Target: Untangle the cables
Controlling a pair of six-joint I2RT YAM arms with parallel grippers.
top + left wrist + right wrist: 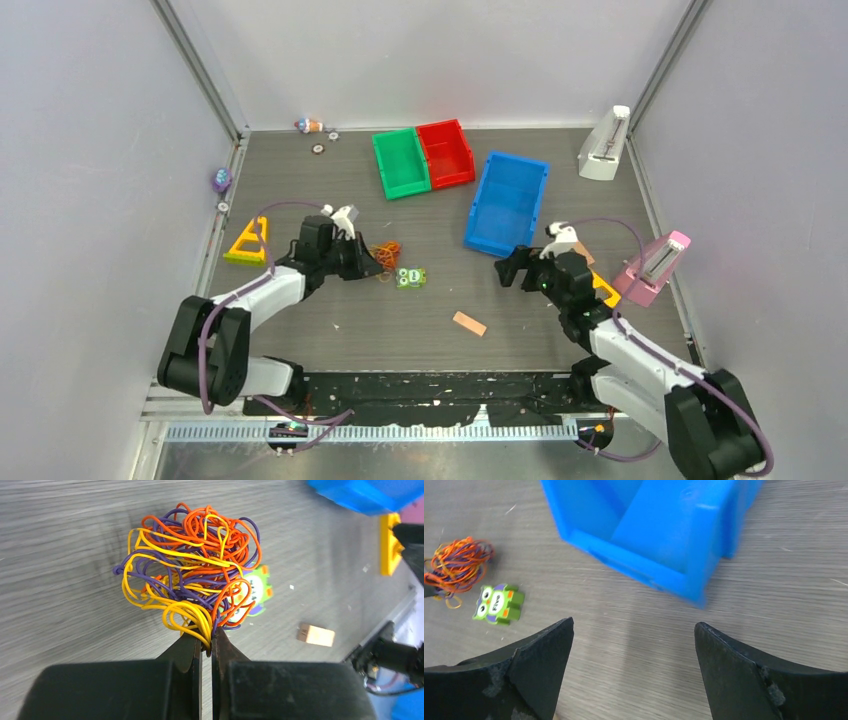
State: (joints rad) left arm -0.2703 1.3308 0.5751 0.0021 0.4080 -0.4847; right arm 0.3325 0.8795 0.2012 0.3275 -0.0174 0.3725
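Observation:
The cables [192, 575] are a tangled ball of thin orange, yellow and purple wires. My left gripper [208, 642] is shut on a few strands at the ball's near edge and holds it just above the table. In the top view the ball [386, 252] sits right of my left gripper [372, 266]. It also shows small at the far left of the right wrist view [456, 565]. My right gripper [634, 625] is open and empty above bare table, near the blue bin's corner; in the top view it [512, 266] is at centre right.
A green owl toy [411, 277] lies just right of the cables. A blue bin [506, 200], green bin [399, 162] and red bin [447, 152] stand at the back. A tan block [469, 323] lies in front. A yellow triangle [249, 242], pink metronome [653, 268] and white metronome [604, 145] stand at the sides.

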